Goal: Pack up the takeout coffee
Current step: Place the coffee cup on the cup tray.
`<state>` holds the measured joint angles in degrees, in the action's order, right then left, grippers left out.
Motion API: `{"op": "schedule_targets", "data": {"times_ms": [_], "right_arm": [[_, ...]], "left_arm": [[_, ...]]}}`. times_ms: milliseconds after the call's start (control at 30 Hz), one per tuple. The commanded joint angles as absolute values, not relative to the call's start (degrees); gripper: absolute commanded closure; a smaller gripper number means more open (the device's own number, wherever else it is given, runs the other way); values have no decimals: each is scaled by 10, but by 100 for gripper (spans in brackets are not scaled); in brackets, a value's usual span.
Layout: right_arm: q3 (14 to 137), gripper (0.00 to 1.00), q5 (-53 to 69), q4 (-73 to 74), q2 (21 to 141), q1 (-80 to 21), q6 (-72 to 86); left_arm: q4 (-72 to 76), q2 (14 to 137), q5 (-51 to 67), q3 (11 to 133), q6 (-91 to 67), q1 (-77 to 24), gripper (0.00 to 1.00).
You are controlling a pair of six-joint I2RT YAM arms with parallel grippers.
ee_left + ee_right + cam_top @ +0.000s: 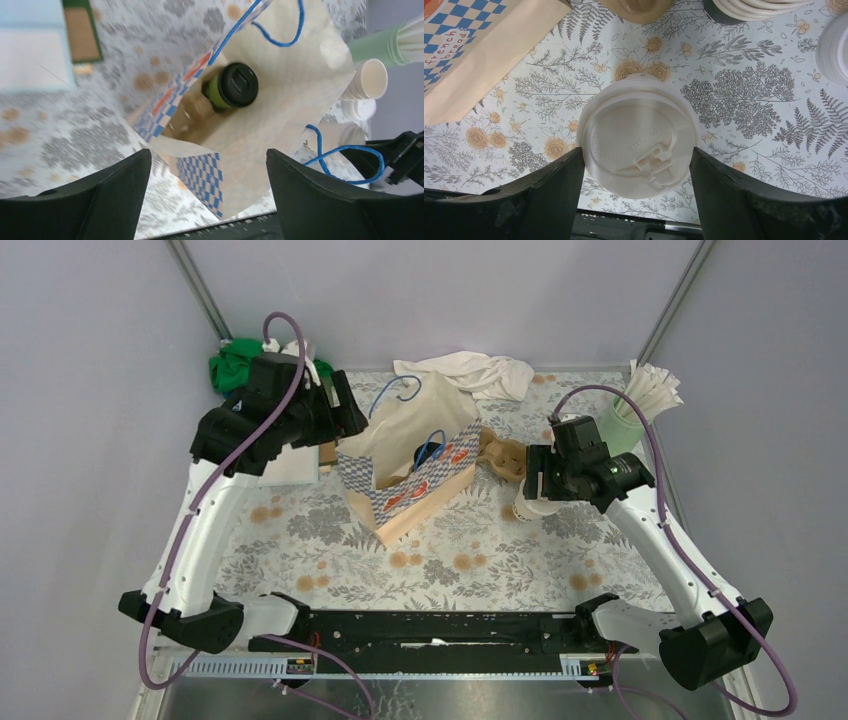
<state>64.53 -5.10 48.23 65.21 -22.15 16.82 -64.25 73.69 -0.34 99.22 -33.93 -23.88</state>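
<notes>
Over the bag's open mouth, our left gripper hangs with its jaws spread wide and nothing between them. Below it, deep inside the bag, sits a green cup with a black lid. The bag's blue handles loop loose at the rim, one on either side of the opening. Beside the bag on the left lies a pale box.

To the right of the bag, our right gripper grasps a white-lidded cup, one finger against each side of the lid. We cannot tell whether this cup rests on the table or is just off it. Near it are a brown carrier, a cup stack, spare lids and the straw tumbler.
</notes>
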Motion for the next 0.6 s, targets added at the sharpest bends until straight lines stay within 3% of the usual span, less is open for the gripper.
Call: {"op": "schedule_targets", "data": {"times_ms": [0,233,433,567], "right_arm": [[673,21,-46,492,640,-226,151],[684,21,-14,498,648,-227,149],[695,21,-17,507,644,-227,148],[693,21,-12,506,645,-226,149]], "left_arm": [[-657,749,-66,1044,-161,-237,9],[-500,797,17,1000,-10,-237,7],[-530,921,18,1102,69,-238,7],[-559,983,23,1154,82,-240,16]]}}
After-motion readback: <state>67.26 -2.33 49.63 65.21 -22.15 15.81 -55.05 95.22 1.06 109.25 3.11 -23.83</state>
